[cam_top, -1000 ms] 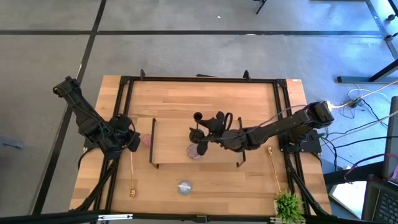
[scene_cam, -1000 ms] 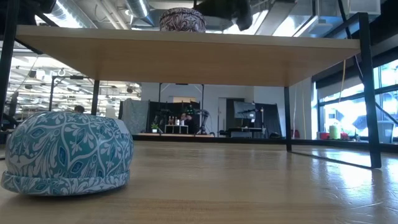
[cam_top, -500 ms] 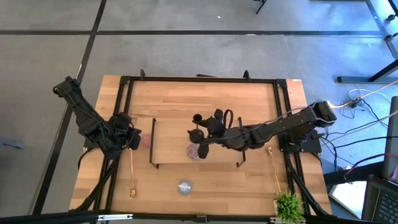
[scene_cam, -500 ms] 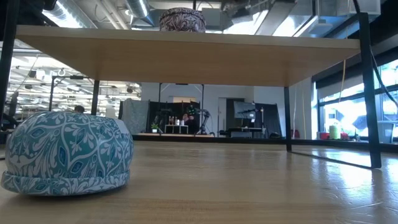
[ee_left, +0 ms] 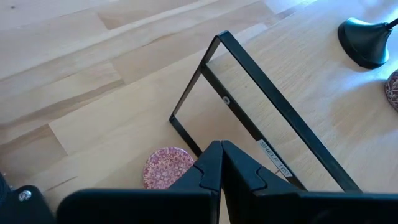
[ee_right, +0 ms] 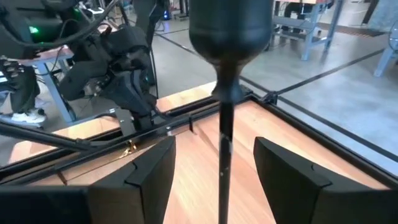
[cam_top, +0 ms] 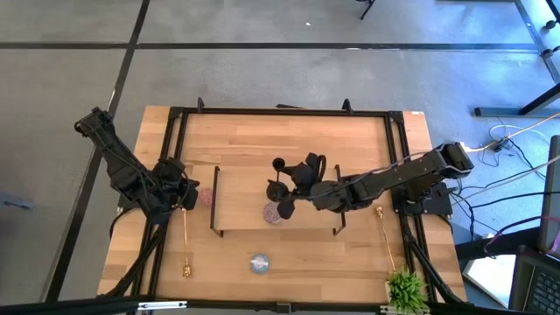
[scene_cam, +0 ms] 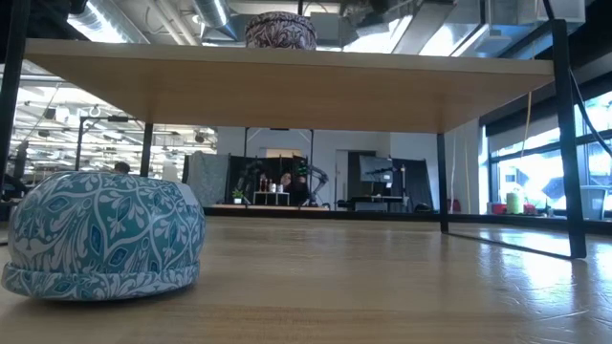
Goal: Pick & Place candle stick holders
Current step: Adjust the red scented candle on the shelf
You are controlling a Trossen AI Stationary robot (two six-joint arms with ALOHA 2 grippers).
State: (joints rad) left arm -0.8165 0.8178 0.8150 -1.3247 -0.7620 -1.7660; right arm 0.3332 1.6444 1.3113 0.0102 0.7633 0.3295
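A black candle stick holder (cam_top: 276,178) stands upright on its round foot (ee_left: 367,40) on the wooden board (cam_top: 245,188), next to a mauve glittery round (cam_top: 275,213). My right gripper (cam_top: 289,182) is open, with one finger on each side of the black stem (ee_right: 224,130) and a gap showing on both sides. My left gripper (cam_top: 185,198) is shut (ee_left: 221,163) beside the pink round (cam_top: 206,196) at the board's left end. Two gold stems (cam_top: 185,241) (cam_top: 385,234) lie on the table. The pale blue round (cam_top: 259,262) sits near the table's near edge.
The board stands on black end rails (cam_top: 215,199) above the table; the low view looks under it (scene_cam: 287,86). A small green plant (cam_top: 405,289) stands at the near right corner. The table's black frame (cam_top: 280,112) runs along the edges. Cables lie off the right side.
My right gripper showed at the top of the low view, above the board beside the mauve round, a second ago and no longer shows there. The black holder still stands on the board.
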